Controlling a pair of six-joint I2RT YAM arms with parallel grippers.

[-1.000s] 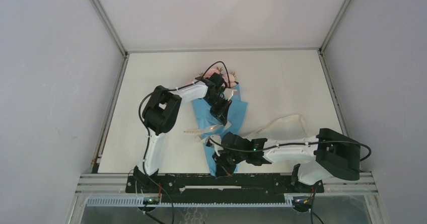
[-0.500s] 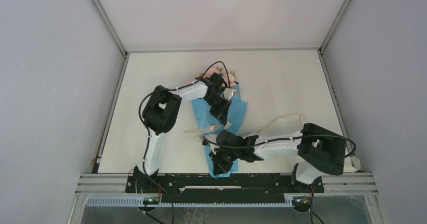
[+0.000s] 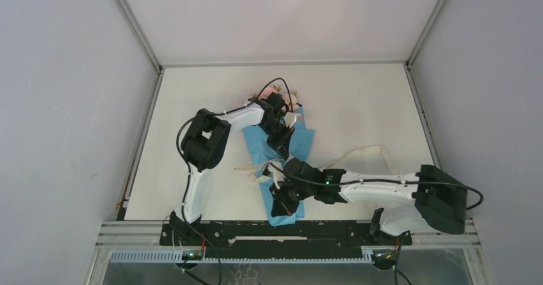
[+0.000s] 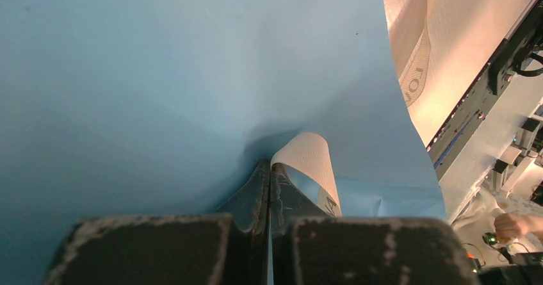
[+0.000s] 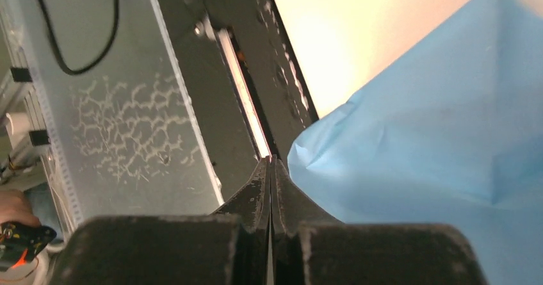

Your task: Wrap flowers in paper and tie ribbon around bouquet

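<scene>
- Your flowers (image 3: 273,93) are wrapped in the paper (image 3: 257,143), middle of the frame.
- The ribbon (image 4: 314,163) is loose, not tied yet.
- Both jaws are clenched tight.

The top external camera looks down from behind the arm bases (image 3: 186,228) over the whole surface (image 3: 358,105). The wrist cameras sight along the left pincer (image 4: 269,173) and the right pincer (image 5: 269,170), close against the paper (image 4: 160,73), which all three views share.

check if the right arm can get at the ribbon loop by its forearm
Probably yes: the ribbon loop lies uncovered on the table just beyond the forearm. The arm's shut fingers, at the paper's near end, would have to swing back and open.
</scene>
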